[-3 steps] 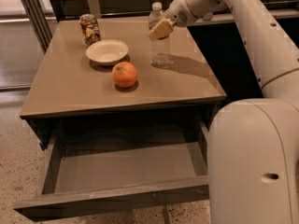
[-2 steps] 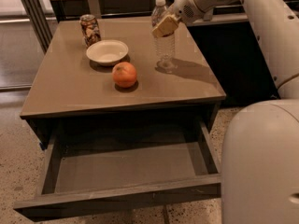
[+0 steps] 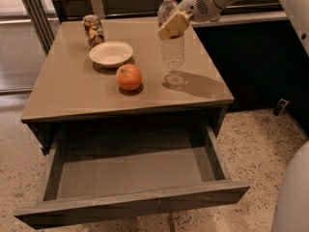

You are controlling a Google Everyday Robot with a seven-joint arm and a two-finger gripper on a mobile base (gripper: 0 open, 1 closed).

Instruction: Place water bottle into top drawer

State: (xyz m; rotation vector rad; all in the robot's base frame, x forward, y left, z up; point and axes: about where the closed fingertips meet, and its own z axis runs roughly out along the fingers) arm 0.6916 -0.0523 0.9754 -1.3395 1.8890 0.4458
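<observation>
The water bottle (image 3: 173,50) is clear with a white cap and hangs upright a little above the right side of the table (image 3: 72,91); its round shadow lies on the tabletop just under it. My gripper (image 3: 174,23) comes in from the upper right and is shut on the bottle's upper body, with a tan finger pad (image 3: 175,24) across its front. The top drawer (image 3: 135,204) is pulled wide open below the tabletop at the front, and its grey inside bottom (image 3: 130,170) holds nothing.
A patterned drink can (image 3: 93,29) stands at the back left of the table. A white bowl (image 3: 111,53) sits in front of it and an orange (image 3: 129,76) nearer the middle. My white body (image 3: 294,197) shows at the lower right edge. Metal frame legs (image 3: 29,13) stand at the far left.
The bottle, gripped all along, has come up slightly off the tabletop, so its shadow is now apart from its base. The arm has shifted a little to the right.
</observation>
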